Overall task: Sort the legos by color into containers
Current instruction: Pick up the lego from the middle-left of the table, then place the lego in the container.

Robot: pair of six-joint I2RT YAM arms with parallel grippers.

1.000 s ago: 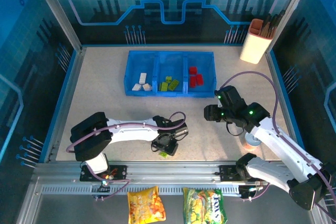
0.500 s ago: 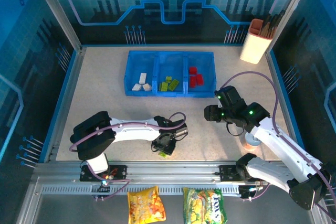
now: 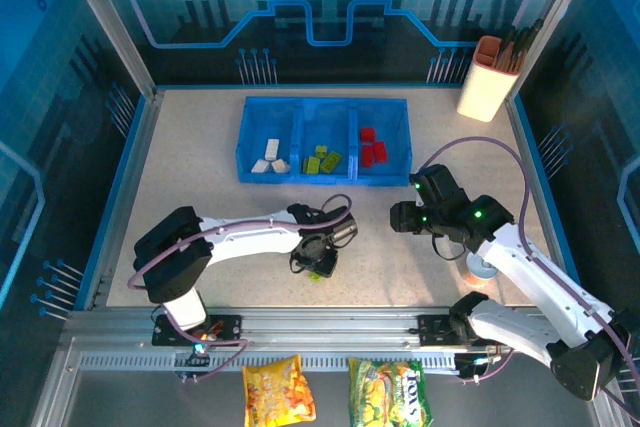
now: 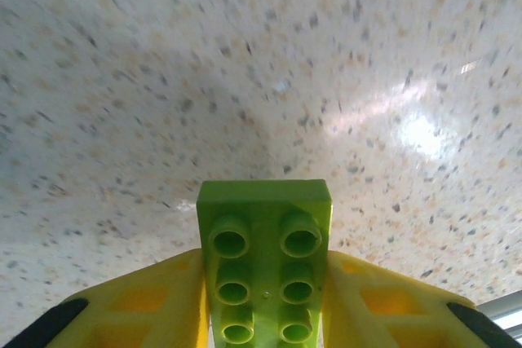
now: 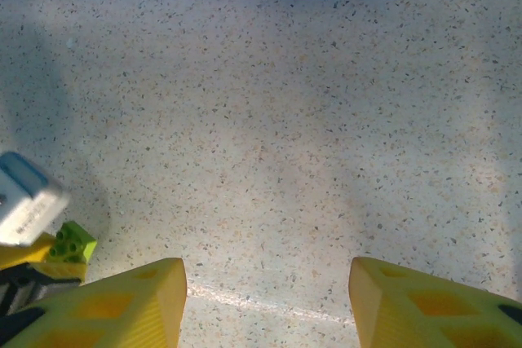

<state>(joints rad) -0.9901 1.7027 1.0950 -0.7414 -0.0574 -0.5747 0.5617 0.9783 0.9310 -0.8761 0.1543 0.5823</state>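
- Reading the overhead view as a clock face, with twelve at the far wall, we are seeing two snack bags [image 3: 278, 389] lying at six o'clock, below the rail that is carrying the arm bases.
- Just past the rail, at about six o'clock on the speckled table [image 3: 200, 197], the left gripper [image 3: 318, 265] is pointing down, and its yellow fingers are clamping a lime green brick [image 4: 265, 266] from both sides.
- In the left wrist view the brick is sitting squarely between the fingers with its studs facing the camera. We cannot tell whether its far end is touching the table.
- At about four o'clock the right gripper [image 3: 400, 215] is hovering over bare table, well apart from the left one.
- In the right wrist view its fingers [image 5: 114, 303] are standing apart and are gripping nothing, with the held brick showing at their nine o'clock.
- Farther out, at twelve o'clock, the blue tray [image 3: 325, 101] is resting with its three compartments side by side.
- White bricks [image 3: 268, 159] are lying in the tray's nine o'clock compartment, green bricks [image 3: 322, 160] in the middle one and red bricks [image 3: 369, 147] in the three o'clock one.
- At about two o'clock, in the far corner, a white-and-orange cup [image 3: 487, 80] is standing upright with dark utensils in it.
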